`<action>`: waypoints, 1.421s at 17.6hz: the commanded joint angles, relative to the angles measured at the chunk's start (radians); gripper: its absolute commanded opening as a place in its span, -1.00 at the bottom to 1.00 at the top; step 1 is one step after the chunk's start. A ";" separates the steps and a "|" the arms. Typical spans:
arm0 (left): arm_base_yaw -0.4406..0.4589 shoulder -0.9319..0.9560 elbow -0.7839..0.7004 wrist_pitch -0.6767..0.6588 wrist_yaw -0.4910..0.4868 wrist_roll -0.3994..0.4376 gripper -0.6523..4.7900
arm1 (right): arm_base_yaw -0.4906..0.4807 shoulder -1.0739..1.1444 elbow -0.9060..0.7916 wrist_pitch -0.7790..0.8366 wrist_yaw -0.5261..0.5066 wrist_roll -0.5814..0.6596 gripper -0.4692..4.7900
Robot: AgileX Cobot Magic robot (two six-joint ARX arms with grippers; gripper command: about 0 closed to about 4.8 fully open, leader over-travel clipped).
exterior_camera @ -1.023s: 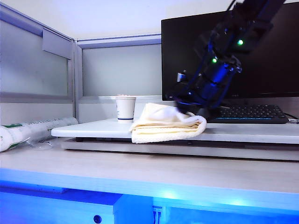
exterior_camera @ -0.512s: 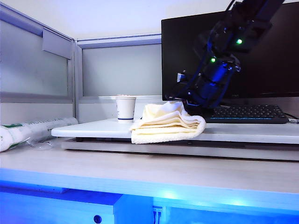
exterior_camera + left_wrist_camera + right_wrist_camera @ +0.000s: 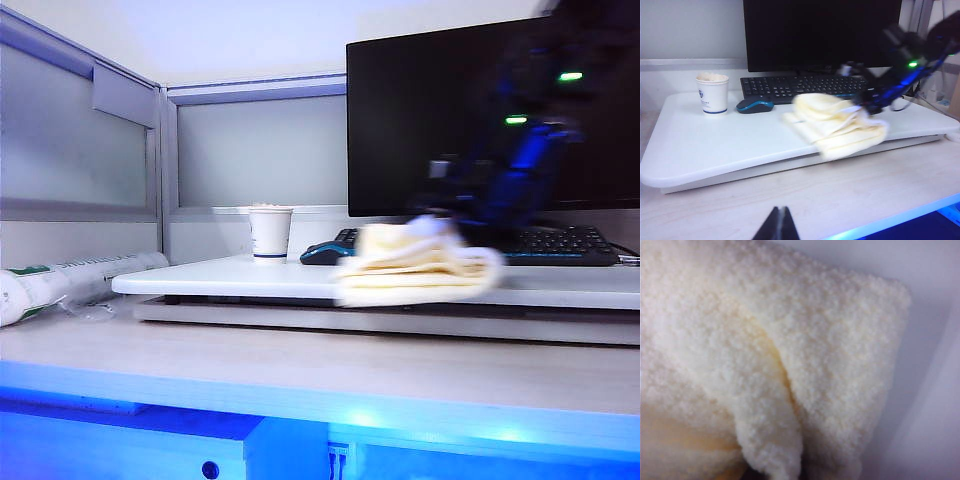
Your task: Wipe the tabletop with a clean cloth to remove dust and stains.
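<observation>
Wiping is the step in hand, to judge by the blurred cloth lying on the board under the right arm. The tabletop (image 3: 220,277) is the glossy white board that spans the middle of the exterior view, raised above the grey wood-grain desk (image 3: 300,375); a black monitor (image 3: 430,120) fills the upper right, with a keyboard (image 3: 560,243) below it. The cloth (image 3: 420,265), cream-yellow and folded, rests on the board's front edge right of centre, and its fluffy pile fills the right wrist view. The right gripper (image 3: 455,222) sits at the cloth's top, pressed together and pinching the cloth. The left gripper (image 3: 779,226) is at the bottom centre of the left wrist view, pressed together and empty, above the desk and well apart from the board. A paper cup (image 3: 270,233) and a blue mouse (image 3: 325,254) stand left of the cloth. The next stroke calls for steady downward pressure and a path clear of the cup and mouse.
</observation>
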State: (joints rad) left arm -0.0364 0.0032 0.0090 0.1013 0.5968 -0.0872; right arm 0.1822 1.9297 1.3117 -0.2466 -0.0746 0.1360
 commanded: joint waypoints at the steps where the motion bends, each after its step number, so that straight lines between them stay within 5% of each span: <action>1: 0.001 0.000 0.001 0.012 -0.002 -0.003 -0.78 | -0.165 -0.053 -0.147 -0.260 0.110 0.002 -0.84; 5: 0.001 0.000 0.001 0.011 -0.002 -0.003 -0.78 | -0.347 -0.201 -0.235 -0.269 0.110 -0.076 -0.84; 8: 0.001 0.000 0.001 0.011 -0.001 -0.003 -0.78 | -0.348 -0.224 -0.235 -0.264 0.124 -0.106 -0.84; 14: 0.000 0.000 0.001 0.013 0.010 -0.046 -0.78 | -0.063 -0.116 -0.196 -0.089 0.119 0.014 -0.84; 18: 0.000 0.000 0.002 0.013 0.010 -0.046 -0.78 | 0.151 0.121 0.042 -0.137 0.078 0.105 -0.84; 22: 0.000 0.000 0.001 0.013 0.010 -0.045 -0.78 | 0.261 0.207 0.218 -0.152 0.075 0.141 -0.84; 25: 0.000 0.000 0.002 0.013 0.010 -0.045 -0.78 | 0.256 0.209 0.238 -0.190 0.075 0.178 -0.84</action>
State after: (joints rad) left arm -0.0364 0.0032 0.0090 0.1017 0.6014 -0.1291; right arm 0.4446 2.1075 1.5738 -0.2600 0.0410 0.2890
